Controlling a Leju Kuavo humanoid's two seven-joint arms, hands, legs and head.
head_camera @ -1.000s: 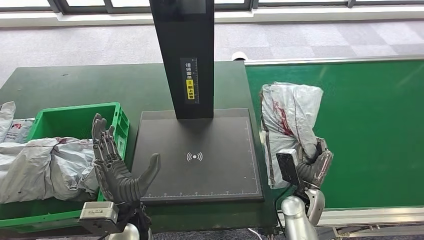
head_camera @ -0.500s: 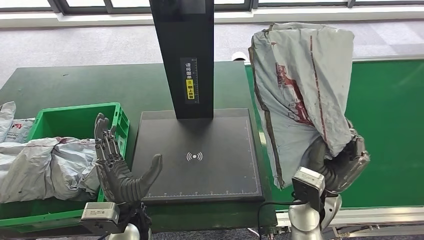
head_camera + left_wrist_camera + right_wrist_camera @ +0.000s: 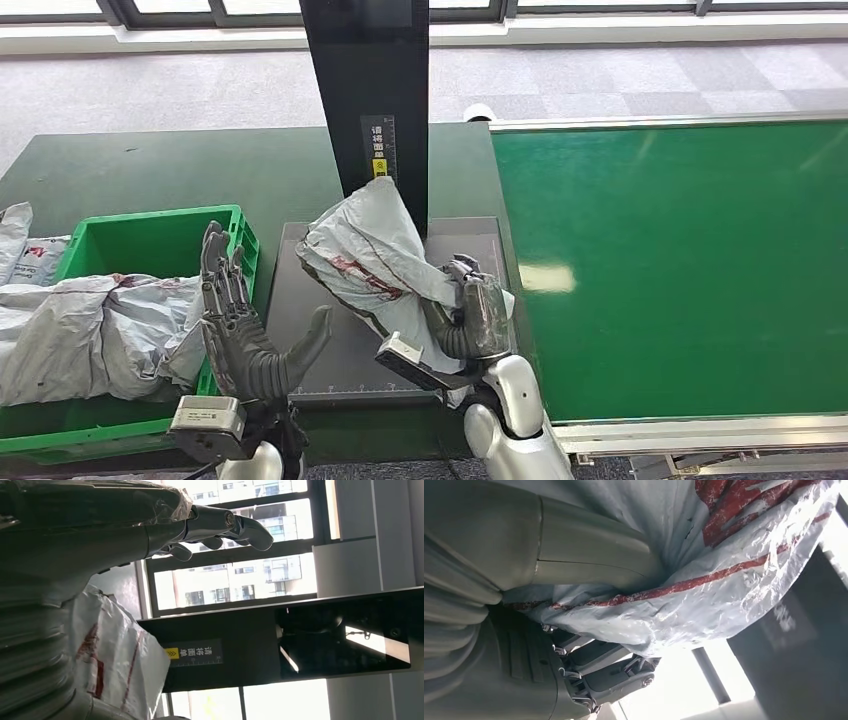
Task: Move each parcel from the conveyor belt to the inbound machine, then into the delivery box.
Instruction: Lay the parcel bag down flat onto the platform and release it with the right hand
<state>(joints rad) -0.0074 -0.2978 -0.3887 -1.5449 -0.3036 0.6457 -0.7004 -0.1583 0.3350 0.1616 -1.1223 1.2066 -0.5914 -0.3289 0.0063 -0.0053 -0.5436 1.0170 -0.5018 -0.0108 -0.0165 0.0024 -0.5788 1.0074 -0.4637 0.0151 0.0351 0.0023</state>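
Observation:
My right hand (image 3: 470, 318) grips a grey plastic parcel (image 3: 370, 255) with red print and holds it over the black plate of the inbound machine (image 3: 480, 245). In the right wrist view the same parcel (image 3: 704, 570) is clamped between the thumb and the fingers (image 3: 609, 672). My left hand (image 3: 245, 335) stands open and upright at the plate's left edge, beside the green delivery box (image 3: 150, 235). Its fingers (image 3: 220, 522) are spread in the left wrist view, where the parcel (image 3: 112, 655) shows in front of the machine's black post (image 3: 300, 640). The green conveyor belt (image 3: 690, 260) lies bare on the right.
The machine's black post (image 3: 370, 100) rises from the back of the plate, close behind the parcel. Grey bagged parcels (image 3: 95, 335) fill the delivery box, and another (image 3: 20, 250) lies to its left on the dark green table (image 3: 170, 170).
My right hand has lifted the parcel off the conveyor belt and swung it left, over the machine's plate. The left hand has barely shifted.

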